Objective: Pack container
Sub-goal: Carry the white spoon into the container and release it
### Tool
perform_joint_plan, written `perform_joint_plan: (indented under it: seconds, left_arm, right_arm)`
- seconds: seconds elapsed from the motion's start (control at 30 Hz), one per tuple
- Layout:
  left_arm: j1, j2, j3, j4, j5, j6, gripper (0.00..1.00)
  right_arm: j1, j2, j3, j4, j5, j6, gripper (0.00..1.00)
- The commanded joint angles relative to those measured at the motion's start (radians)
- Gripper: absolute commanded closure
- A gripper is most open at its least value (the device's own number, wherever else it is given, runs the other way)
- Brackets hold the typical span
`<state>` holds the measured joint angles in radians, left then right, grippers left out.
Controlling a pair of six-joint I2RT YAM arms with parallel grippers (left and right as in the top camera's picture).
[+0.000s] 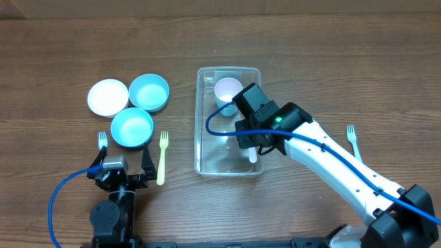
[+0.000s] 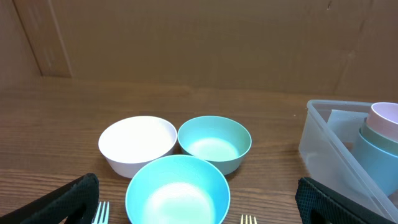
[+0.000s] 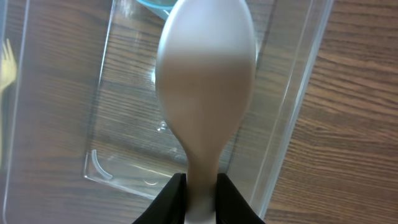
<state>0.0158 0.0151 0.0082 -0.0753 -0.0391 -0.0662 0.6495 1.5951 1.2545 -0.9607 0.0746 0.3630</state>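
The clear rectangular container (image 1: 200, 117) sits at the table's middle, and its wall (image 3: 292, 93) shows in the right wrist view. A stack of cups (image 1: 227, 93), white on top of teal, stands in its far end. My right gripper (image 1: 255, 148) hovers over the container's near right part, shut on the handle of a white spoon (image 3: 205, 81). The spoon's bowl points out over the clear floor. Near the table's front left, my left gripper (image 1: 125, 165) is open and holds nothing, just in front of a teal bowl (image 2: 177, 193).
A white bowl (image 1: 108, 97) and a second teal bowl (image 1: 149, 92) stand behind the near one. A pale blue fork (image 1: 103, 141) and a yellow fork (image 1: 162, 157) flank my left gripper. Another pale fork (image 1: 353, 141) lies at the right.
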Motion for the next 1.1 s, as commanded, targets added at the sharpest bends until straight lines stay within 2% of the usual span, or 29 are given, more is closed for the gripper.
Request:
perform_joint_plan:
  seconds: [0.0, 0.03, 0.1, 0.17, 0.37, 0.6, 0.73, 0.8, 0.93, 1.07]
  left_arm:
    - [0.013, -0.01, -0.003, 0.004, -0.008, 0.026, 0.0]
    - [0.013, -0.01, -0.003, 0.004, -0.009, 0.026, 0.0]
    - [0.013, -0.01, -0.003, 0.004, -0.008, 0.026, 0.0]
    - [0.013, -0.01, -0.003, 0.004, -0.009, 0.026, 0.0]
    - [0.013, -0.01, -0.003, 0.004, -0.008, 0.026, 0.0]
    - [0.013, -0.01, -0.003, 0.004, -0.009, 0.026, 0.0]
    - [0.013, -0.01, -0.003, 0.004, -0.008, 0.026, 0.0]
    - [0.013, -0.01, -0.003, 0.004, -0.009, 0.026, 0.0]
    - [0.013, -0.01, -0.003, 0.004, -0.008, 0.026, 0.0]
    - [0.013, -0.01, -0.003, 0.004, -0.009, 0.026, 0.0]
  right_arm:
    - [0.004, 0.0, 0.0, 0.009, 0.002, 0.006, 0.72]
    - [0.004, 0.0, 0.0, 0.008, 0.002, 0.006, 0.58]
    - [0.004, 0.0, 0.0, 0.005, 0.002, 0.006, 0.44]
    - [0.004, 0.0, 0.0, 0.002, 0.002, 0.006, 0.38]
    - [0.002, -0.008, 0.022, -0.018, 0.003, 0.005, 0.37]
    - [-0.094, -0.107, 0.134, -0.173, 0.003, 0.035, 0.37]
    - [-0.25, -0.227, 0.141, -0.27, 0.003, 0.035, 0.37]
    - [-0.378, -0.273, 0.141, -0.329, 0.003, 0.034, 0.36]
    - [-0.609, -0.278, 0.137, -0.41, 0.003, 0.026, 0.25]
    - [-0.784, -0.25, 0.093, -0.393, 0.002, -0.023, 0.23]
